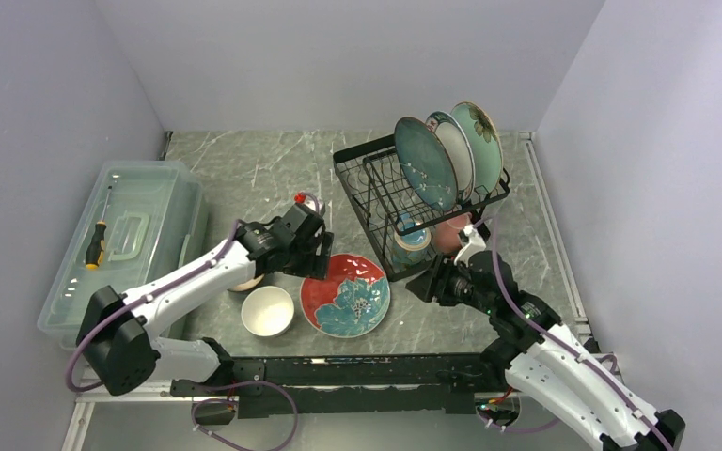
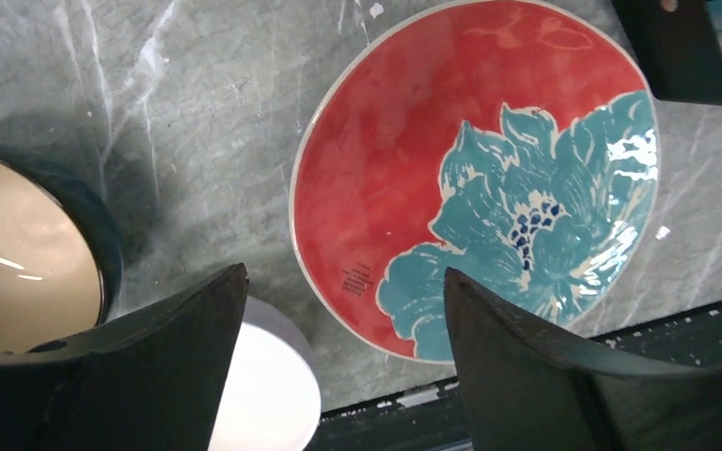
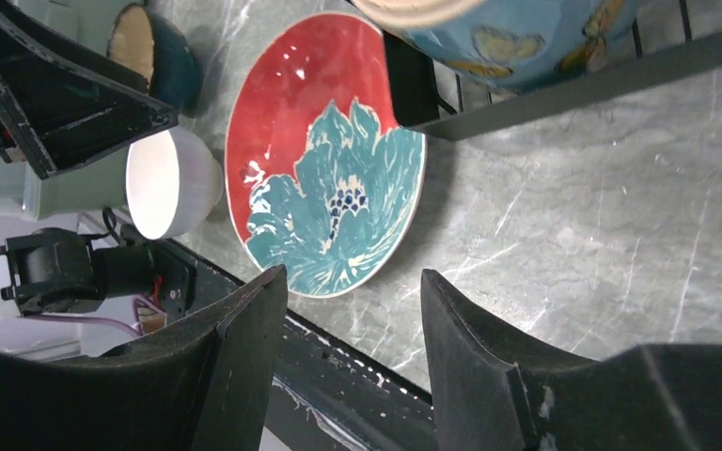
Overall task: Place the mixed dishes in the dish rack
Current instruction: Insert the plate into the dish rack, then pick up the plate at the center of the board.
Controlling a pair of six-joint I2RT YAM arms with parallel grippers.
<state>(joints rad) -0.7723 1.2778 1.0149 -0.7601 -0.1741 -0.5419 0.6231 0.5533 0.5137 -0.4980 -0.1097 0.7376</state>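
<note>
Top cam: fixed, high, above and behind the near edge of the worktop (image 1: 273, 169), looking down and forward. Far off, wide, takes in everything.
Left wrist cam: looks almost straight down past the left claw (image 2: 346, 282). Fingers frame the bottom edge; very close to the surface.
Right wrist cam: looks down at a slant past the right claw (image 3: 353, 277), a little further off, rolled relative to the top view.
Overlap: all three see the red plate (image 1: 346, 296) and white bowl (image 1: 268, 311). Both wrist cams catch the dark bowl (image 2: 19, 263). Top and right wrist share the dish rack (image 1: 376, 188) near corner.
</note>
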